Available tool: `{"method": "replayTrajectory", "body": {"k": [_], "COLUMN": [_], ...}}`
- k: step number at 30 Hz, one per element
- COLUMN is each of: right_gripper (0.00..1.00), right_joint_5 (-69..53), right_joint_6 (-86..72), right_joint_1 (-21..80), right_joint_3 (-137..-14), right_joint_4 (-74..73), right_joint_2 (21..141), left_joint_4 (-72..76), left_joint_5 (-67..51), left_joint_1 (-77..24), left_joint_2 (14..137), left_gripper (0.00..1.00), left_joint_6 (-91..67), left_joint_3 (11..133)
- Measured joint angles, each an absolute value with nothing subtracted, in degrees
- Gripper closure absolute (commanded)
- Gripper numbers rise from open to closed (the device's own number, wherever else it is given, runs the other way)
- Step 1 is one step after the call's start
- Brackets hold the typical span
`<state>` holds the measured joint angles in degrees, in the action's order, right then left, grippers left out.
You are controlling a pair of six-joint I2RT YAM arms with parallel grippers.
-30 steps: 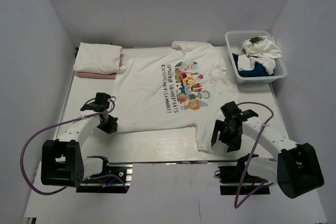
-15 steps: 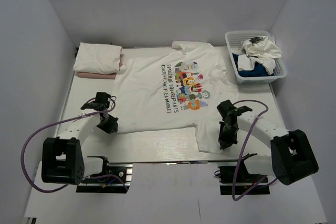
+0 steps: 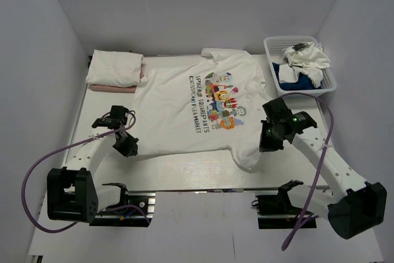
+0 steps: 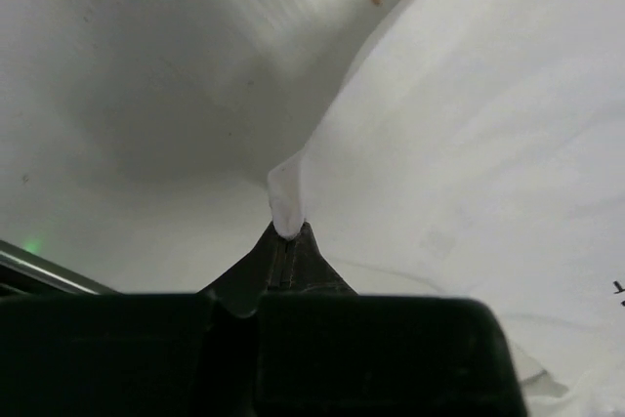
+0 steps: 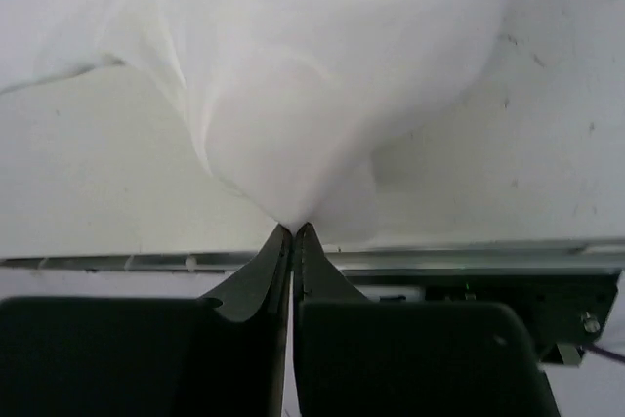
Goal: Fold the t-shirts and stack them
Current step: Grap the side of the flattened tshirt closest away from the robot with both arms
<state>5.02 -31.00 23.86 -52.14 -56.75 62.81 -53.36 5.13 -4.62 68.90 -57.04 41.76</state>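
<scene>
White table [image 3: 184, 173] with a printed t-shirt [image 3: 172, 109] spread flat across its middle and folded t-shirts [image 3: 115, 69] stacked at the far left corner. Left gripper [image 3: 126, 145] is clamped on the shirt's near-left corner, right gripper [image 3: 266, 141] on its near-right edge. Best to lift both evenly, cloth taut, without dragging.

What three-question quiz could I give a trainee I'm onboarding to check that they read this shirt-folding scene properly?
1. True or false: the white basket is empty.
2. The right arm's fingers are pinching: A) the printed t-shirt B) a blue cloth C) nothing.
3. Fill in: the folded shirts sit at the table's far ___ corner.
Key: 1 false; 2 A; 3 left.
</scene>
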Motion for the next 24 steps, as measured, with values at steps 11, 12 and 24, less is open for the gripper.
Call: {"method": "replayTrajectory", "body": {"k": [11,12,24], "right_gripper": [1.00,1.00,1.00], "right_joint_5": [-5.32,-5.87,-0.93], "right_joint_6": [-35.73,-36.23,-36.05], "right_joint_1": [24.99,25.17,25.15], "right_joint_3": [-53.78,-53.63,-63.20], "right_joint_4": [-72.29,-72.95,-69.58], "right_joint_2": [52.14,51.22,57.84], "left_joint_4": [-63.57,-64.38,-65.76], "left_joint_5": [2.74,2.74,3.57], "left_joint_1": [-5.06,-5.06,-4.64], "left_joint_2": [63.18,62.04,67.85], "left_gripper": [1.00,1.00,1.00], "left_joint_6": [-56.62,-56.82,-58.37], "left_joint_3": [40.51,40.49,45.54]}}
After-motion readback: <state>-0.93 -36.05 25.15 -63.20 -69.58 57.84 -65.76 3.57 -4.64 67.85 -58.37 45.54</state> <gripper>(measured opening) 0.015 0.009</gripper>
